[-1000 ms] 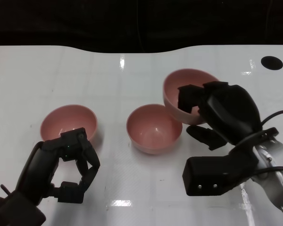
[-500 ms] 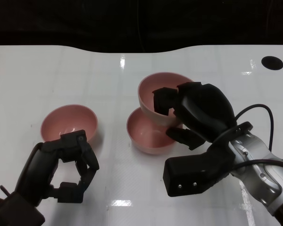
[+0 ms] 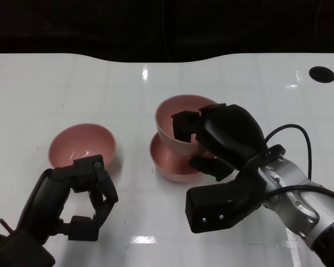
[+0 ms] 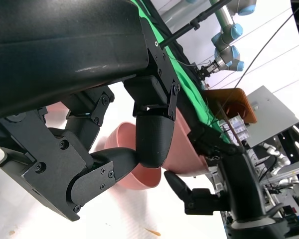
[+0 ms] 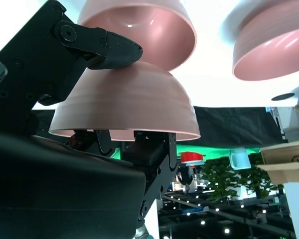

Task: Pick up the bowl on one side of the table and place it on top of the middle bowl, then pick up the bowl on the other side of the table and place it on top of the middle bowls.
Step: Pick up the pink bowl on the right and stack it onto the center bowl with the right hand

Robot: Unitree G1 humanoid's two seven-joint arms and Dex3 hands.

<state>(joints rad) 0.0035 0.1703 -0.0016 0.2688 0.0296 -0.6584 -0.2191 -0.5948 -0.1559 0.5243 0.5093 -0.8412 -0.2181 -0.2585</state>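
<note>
Right robot hand [image 3: 203, 142] pinching held bowl [image 3: 175, 125] rim, right wrist view showing it over middle bowl [image 5: 149, 27]

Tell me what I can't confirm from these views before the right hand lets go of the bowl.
- Head view: whether the held bowl touches the middle bowl; the right hand covers that side.
- Right wrist view: the held bowl's inside, turned away from the camera.
- Left wrist view: most of the left bowl, behind the left hand.
- Head view: left bowl's near rim, behind the left hand.
</note>
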